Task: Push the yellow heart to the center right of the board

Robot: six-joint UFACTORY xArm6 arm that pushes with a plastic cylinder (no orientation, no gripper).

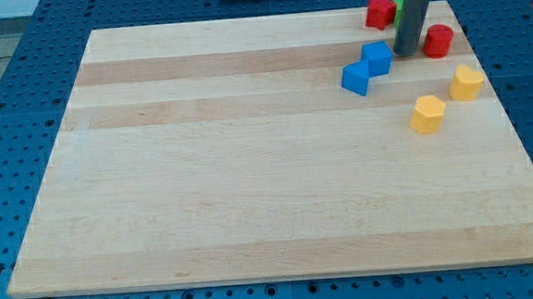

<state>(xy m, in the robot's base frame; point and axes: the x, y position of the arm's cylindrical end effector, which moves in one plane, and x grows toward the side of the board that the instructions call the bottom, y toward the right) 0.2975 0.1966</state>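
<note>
Two yellow blocks lie near the board's right edge. The upper one has a rounded, heart-like shape. The lower one looks more like a hexagon. My tip rests on the board at the view's upper right, between a blue block on its left and a red block on its right. The tip is up and to the left of both yellow blocks and touches neither.
A second blue block touches the first at its lower left. Another red block sits at the board's top edge, with a green block mostly hidden behind the rod. The wooden board lies on a blue perforated table.
</note>
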